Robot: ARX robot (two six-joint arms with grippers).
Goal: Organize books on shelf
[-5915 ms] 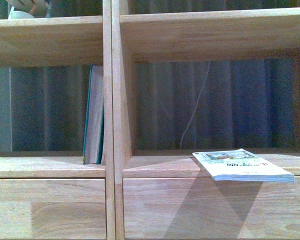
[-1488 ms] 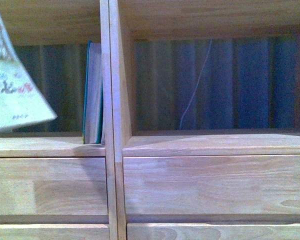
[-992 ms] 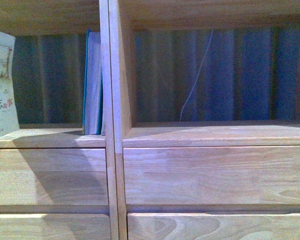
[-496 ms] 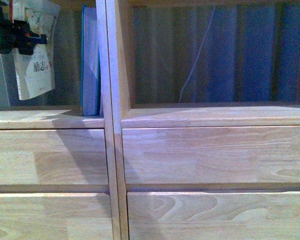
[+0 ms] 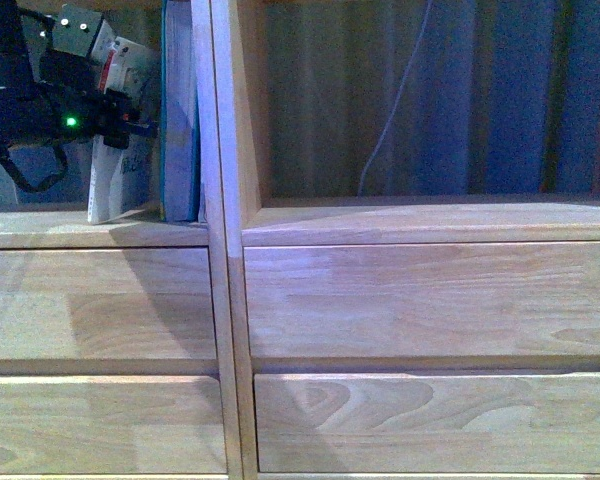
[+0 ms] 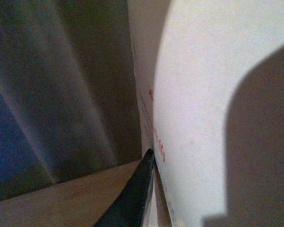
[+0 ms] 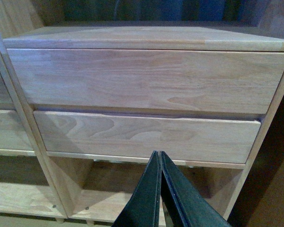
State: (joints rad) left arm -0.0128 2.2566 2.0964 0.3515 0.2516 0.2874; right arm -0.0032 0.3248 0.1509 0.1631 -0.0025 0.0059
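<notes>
In the upper left of the front view, the left gripper (image 5: 118, 118) is clamped on the white paperback (image 5: 108, 188) about halfway up its height. The paperback stands nearly upright in the left compartment of the shelf (image 5: 420, 226). Its lower edge meets the compartment floor, and its top leans slightly toward the green book (image 5: 180, 120) just to its right. The green book stands upright against the vertical divider (image 5: 220, 150), so it serves as a backstop for the paperback. The mid-height grip leaves the lower edge free to seat on the board and lets the arm steer the lean. The left wrist view shows one dark finger (image 6: 132, 198) lying along the red-marked spine edge, with the pale cover filling the right of that frame and the wooden board at lower left. The second finger is hidden behind the book. The front view does not show whether the two books touch; they are at least closely adjacent. The right gripper (image 7: 160, 189) appears at the bottom centre of the right wrist view with its fingers pressed together and nothing between them. It is parked low before the drawer fronts (image 7: 146, 80), well apart from the books, which leaves the left arm an unobstructed path. Judged from these views, placement is nearly complete. Release calls for the paperback to rest against the green book first, since a thin book released while freestanding may tip over.
</notes>
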